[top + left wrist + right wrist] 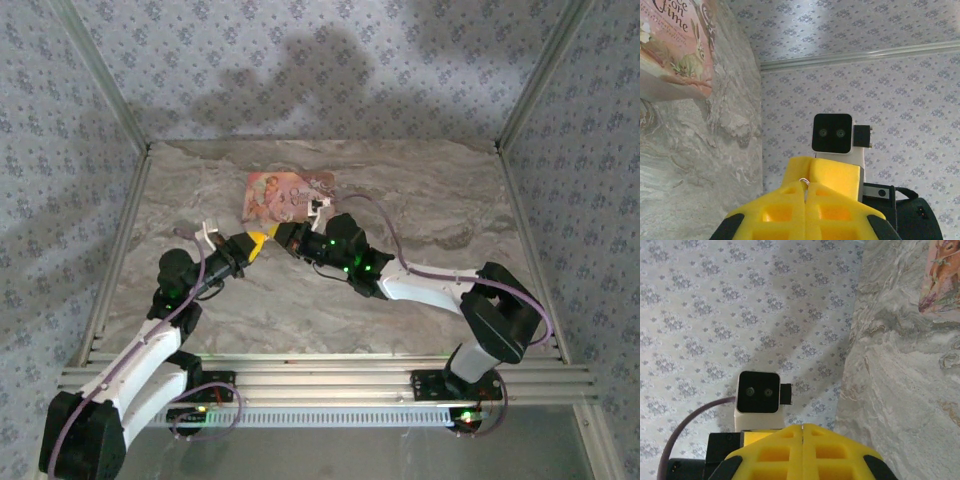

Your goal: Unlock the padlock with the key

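Marbled grey stone covers the table (430,205), and we see it boxed in by walls (300,70) papered in a small floral print, with aluminium rails (330,378) along the near edge. A pink picture book (282,195) lies flat toward the back of the table, just left of the middle. Both arms reach in toward the centre, just in front of that book, and meet almost nose to nose. From above, the left gripper (256,245) points right and the right gripper (284,238) points left, their tips touching or very nearly so. In the left wrist view we find the yellow fingers (775,212) pressed together, pinching a small metal loop (804,181) that pokes out of the seam at their tips. We cannot tell whether this loop belongs to the key or to the padlock. Right behind it sits the other arm's yellow fingertip block, with its white wrist camera (832,133) staring back. In the right wrist view the yellow fingers (775,452) are closed tight along a thin seam, and we make out nothing between them.
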`<move>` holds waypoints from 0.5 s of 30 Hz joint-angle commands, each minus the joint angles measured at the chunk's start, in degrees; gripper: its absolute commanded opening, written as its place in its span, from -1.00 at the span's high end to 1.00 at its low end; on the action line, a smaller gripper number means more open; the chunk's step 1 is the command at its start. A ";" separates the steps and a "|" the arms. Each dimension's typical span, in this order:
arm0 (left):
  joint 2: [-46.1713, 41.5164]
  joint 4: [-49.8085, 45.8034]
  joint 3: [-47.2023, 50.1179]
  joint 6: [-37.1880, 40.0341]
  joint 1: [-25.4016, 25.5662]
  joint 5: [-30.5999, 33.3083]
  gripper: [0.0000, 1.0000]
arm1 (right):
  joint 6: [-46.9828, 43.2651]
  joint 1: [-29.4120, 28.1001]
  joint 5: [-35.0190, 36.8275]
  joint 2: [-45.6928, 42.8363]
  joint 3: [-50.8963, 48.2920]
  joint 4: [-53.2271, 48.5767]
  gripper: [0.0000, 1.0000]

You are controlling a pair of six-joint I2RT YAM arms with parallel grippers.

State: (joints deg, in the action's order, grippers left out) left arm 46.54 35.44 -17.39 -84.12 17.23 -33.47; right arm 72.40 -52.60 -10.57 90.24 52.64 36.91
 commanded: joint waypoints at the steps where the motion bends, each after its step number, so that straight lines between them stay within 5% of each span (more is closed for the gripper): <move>1: -0.53 1.06 0.12 1.04 -0.27 -0.09 1.00 | -0.28 -0.73 0.68 0.42 -0.43 1.42 1.00; 3: -1.41 -2.83 -0.72 3.98 -0.27 -0.60 1.00 | -1.64 -0.62 0.40 -0.03 -0.18 -0.47 1.00; 9: -8.07 -28.04 -7.35 22.35 -1.59 0.00 0.06 | -20.10 1.22 -1.19 -4.81 8.40 -30.10 1.00; 12: -10.68 -35.28 -8.96 28.72 -3.92 0.77 -0.05 | -35.26 0.81 3.14 -4.62 19.87 -54.76 1.00; 15: -11.43 -35.95 -9.07 32.74 -5.27 0.60 -0.07 | -42.97 0.39 5.93 -4.16 25.37 -65.84 1.00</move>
State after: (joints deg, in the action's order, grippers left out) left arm 35.94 6.17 -24.93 -60.18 12.88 -33.32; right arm 43.77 -51.75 -8.21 88.18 73.10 -8.69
